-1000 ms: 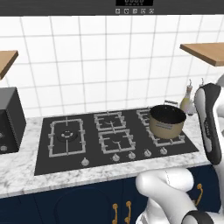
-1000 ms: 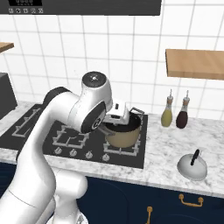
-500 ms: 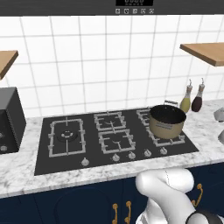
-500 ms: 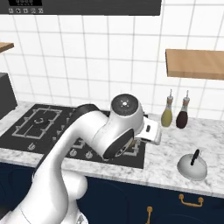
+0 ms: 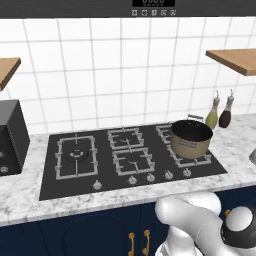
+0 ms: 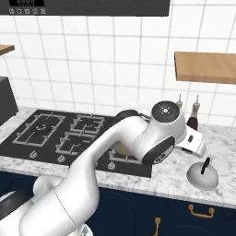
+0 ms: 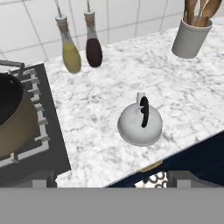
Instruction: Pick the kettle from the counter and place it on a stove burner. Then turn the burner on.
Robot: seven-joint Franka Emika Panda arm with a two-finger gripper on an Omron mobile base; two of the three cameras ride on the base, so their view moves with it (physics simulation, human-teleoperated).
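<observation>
The kettle (image 7: pixel 140 120) sits upright on the marble counter (image 7: pixel 109 87) near its front edge, at about 4 o'clock from the two bottles (image 7: pixel 81 43) and well apart from the pot (image 7: pixel 11 118) on the cooktop (image 5: pixel 130 160). The big burner (image 5: pixel 76 156) at the cooktop's 9 o'clock end is bare. The gripper is released, the fingertips show wide apart.

wall: white tile (image 5: pixel 100 75) | shelves: wood (image 6: pixel 205 67) | cabs: dk blue (image 6: pixel 193 216), gold handles
</observation>
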